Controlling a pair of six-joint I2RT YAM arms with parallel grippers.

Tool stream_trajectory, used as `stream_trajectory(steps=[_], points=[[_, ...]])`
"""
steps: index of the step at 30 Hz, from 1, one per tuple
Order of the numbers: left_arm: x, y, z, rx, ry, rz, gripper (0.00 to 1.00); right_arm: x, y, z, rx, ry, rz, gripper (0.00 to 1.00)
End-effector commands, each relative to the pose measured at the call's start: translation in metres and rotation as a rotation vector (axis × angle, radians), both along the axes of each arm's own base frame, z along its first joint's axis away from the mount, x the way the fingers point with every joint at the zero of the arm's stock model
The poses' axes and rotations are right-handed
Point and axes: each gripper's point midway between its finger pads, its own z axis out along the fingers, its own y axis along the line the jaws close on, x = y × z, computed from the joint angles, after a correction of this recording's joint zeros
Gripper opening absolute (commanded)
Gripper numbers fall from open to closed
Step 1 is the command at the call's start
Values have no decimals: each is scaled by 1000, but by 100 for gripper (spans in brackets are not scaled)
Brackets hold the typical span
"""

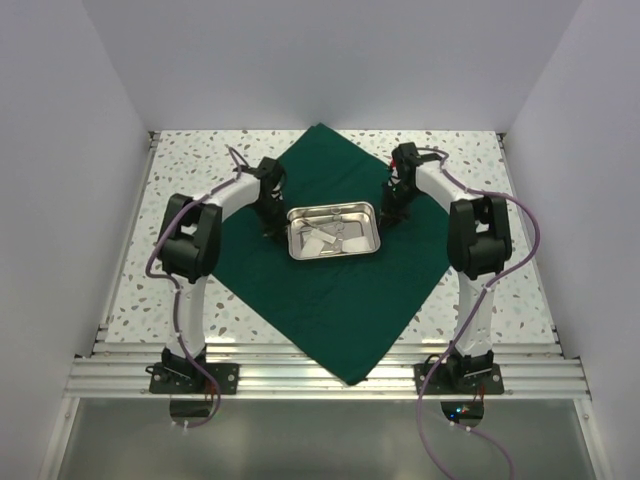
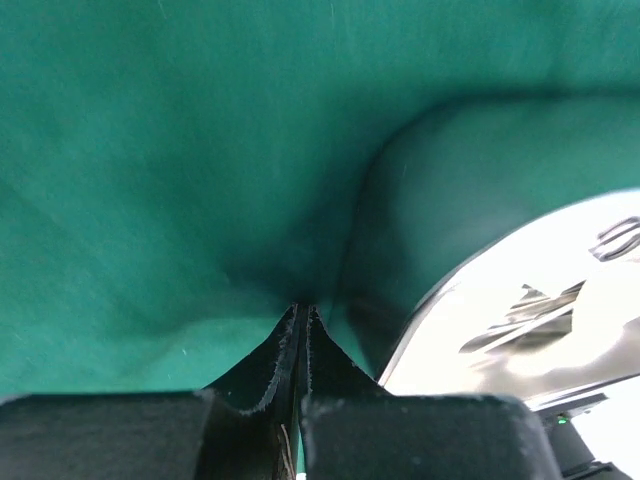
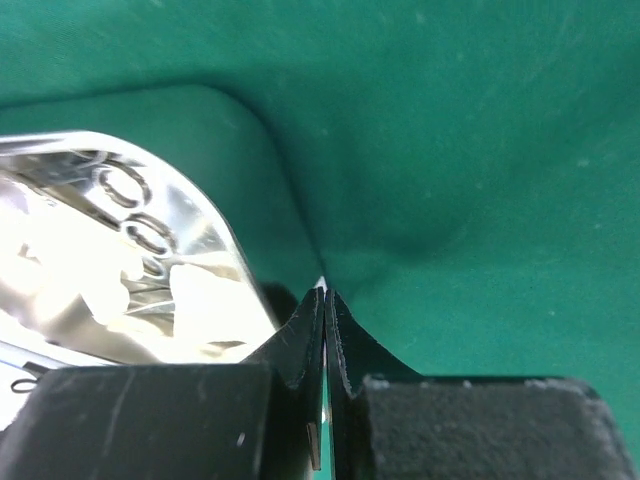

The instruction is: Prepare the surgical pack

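Note:
The surgical pack's dark green drape (image 1: 330, 310) lies spread as a diamond on the table. On its middle stands a steel tray (image 1: 372, 248) with instruments and white pads inside. My left gripper (image 1: 270, 232) is down on the drape (image 2: 180, 150) just left of the tray (image 2: 520, 310). Its jaws are shut and the cloth puckers at the tips (image 2: 301, 308). My right gripper (image 1: 388, 222) is down just right of the tray (image 3: 110, 250). It is shut too, with the drape (image 3: 470, 150) creased at its tips (image 3: 323, 290).
The speckled tabletop (image 1: 180, 160) shows around the drape. White walls close in the left, right and back. An aluminium rail (image 1: 320, 375) runs along the near edge, and the drape's near corner hangs over it.

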Motion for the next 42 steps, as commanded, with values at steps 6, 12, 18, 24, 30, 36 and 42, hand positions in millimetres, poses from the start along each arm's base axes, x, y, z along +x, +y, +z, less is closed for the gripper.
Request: stream_trajectory(steps=[6, 12, 18, 24, 30, 36, 42], points=[[1, -17, 10, -7, -125, -23, 0, -26, 10, 11, 53, 67, -1, 0], [-7, -22, 9, -36, -121, -63, 0, -30, 13, 21, 76, 62, -20, 0], [-7, -34, 28, -53, -141, -107, 0, -34, 26, 31, 148, 58, -37, 0], [-21, -44, 32, -36, -141, -170, 0, -40, 31, 39, 158, 52, -36, 0], [-38, -51, 36, -55, -136, -191, 0, -55, 27, 34, 148, 77, -33, 0], [-51, -50, 34, -55, -127, -197, 0, -68, 20, 23, 126, 100, -30, 0], [-56, -50, 31, -49, -123, -204, 0, -61, 19, 18, 108, 89, -26, 0]])
